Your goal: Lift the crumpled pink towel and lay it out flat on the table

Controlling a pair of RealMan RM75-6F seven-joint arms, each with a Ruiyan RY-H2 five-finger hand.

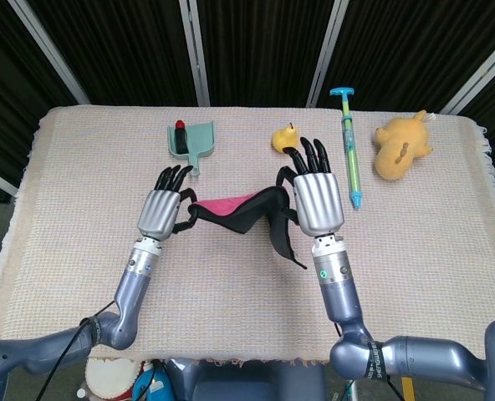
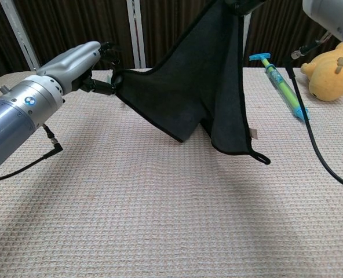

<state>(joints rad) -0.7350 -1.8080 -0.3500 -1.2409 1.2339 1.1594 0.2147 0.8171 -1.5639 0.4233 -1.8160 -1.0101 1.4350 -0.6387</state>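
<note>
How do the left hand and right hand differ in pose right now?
The left hand pinches a towel corner low, nearer the table; the right hand grips its end higher, so the cloth slopes up to it. The left hand appears smaller in the head view. Both hold the towel off the table.

Bare tabletop [image 1: 231,292] is lying open beneath and in front of the hanging towel [image 1: 239,210]. Behind it, the green dustpan [image 1: 191,140], small yellow toy [image 1: 284,137], syringe [image 1: 349,149] and yellow plush [image 1: 402,145] are crowding the far edge.
</note>
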